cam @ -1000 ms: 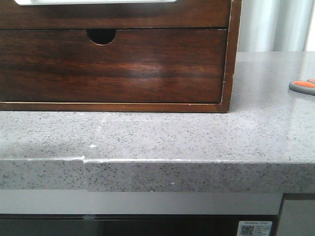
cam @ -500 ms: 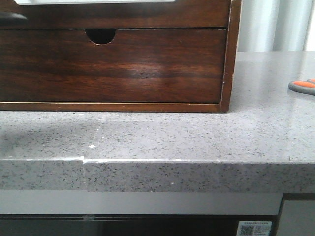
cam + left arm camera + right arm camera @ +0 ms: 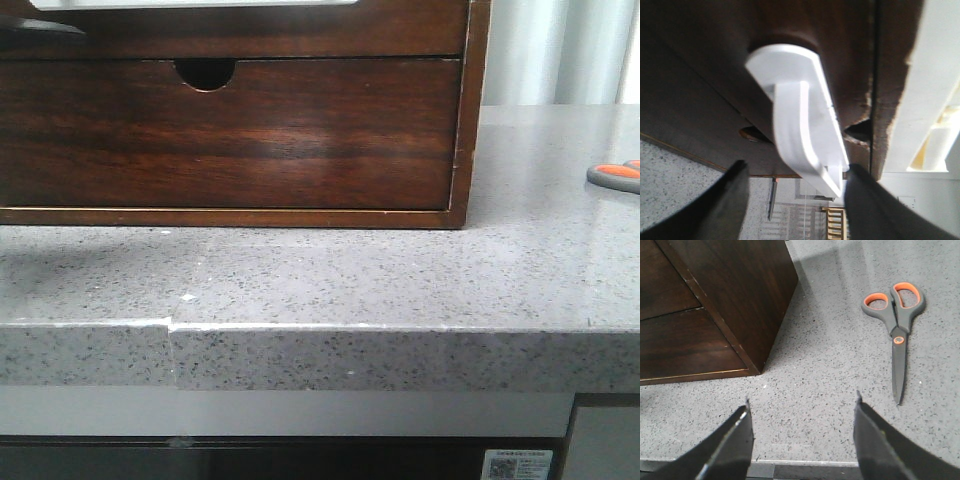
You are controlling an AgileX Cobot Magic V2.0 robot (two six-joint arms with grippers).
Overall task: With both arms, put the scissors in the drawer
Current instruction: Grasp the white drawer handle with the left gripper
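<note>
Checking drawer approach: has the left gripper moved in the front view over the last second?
Yes. The left gripper has entered at the left edge, advancing rightward across the drawer.

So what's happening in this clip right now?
The left pincer is open, its fingers either side of the white plastic handle on the dark reddish-brown wooden drawer, not yet closed on it. The right pincer hangs open above the speckled grey countertop. The small grey scissors with orange inserts lie closed on the counter beside the cabinet, untouched.
</note>
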